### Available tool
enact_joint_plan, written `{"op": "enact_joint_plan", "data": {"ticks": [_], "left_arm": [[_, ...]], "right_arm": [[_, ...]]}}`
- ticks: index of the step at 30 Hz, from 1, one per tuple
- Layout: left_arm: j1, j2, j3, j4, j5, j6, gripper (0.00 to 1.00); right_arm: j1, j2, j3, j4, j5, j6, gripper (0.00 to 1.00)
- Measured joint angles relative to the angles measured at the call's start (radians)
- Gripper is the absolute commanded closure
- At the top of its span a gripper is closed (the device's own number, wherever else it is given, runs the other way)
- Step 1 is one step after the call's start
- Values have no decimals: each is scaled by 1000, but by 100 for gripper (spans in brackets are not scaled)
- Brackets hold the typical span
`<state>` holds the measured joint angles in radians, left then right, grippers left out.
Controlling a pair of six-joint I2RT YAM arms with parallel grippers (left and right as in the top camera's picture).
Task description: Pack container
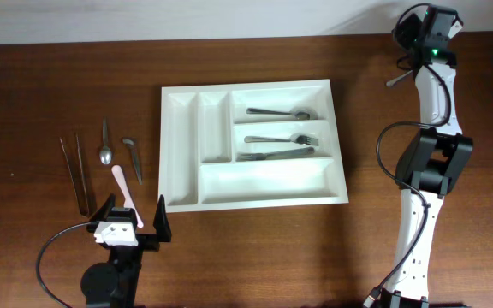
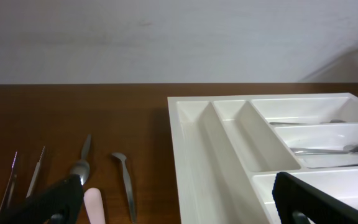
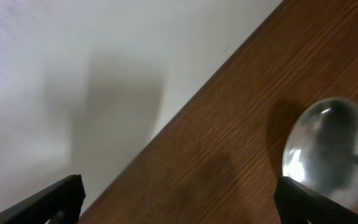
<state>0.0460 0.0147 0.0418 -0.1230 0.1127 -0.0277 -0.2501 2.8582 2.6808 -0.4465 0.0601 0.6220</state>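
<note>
The white container lies mid-table. Its top wide compartment holds a spoon, the middle one a fork and a knife. The bottom wide one and both narrow ones look empty. The container also shows in the left wrist view. My left gripper is open and empty at the front left, over the end of a pink-handled utensil, which also shows in the left wrist view. My right gripper is open at the far right corner, with a shiny spoon bowl on the table by its right finger.
Left of the container lie a pair of thin metal tongs, a metal spoon and a small curved metal utensil. A grey handle sticks out below the right gripper. The table's back edge meets a white wall.
</note>
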Motion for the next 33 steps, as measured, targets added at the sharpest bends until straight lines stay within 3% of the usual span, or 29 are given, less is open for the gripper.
{"op": "enact_joint_plan", "data": {"ticks": [20,33], "left_arm": [[0,0,0,0,0,0,1],[0,0,0,0,0,0,1]], "right_arm": [[-6,30,20,-104,-19,139,1],[-6,-14,37,-393,132,187,1]]}}
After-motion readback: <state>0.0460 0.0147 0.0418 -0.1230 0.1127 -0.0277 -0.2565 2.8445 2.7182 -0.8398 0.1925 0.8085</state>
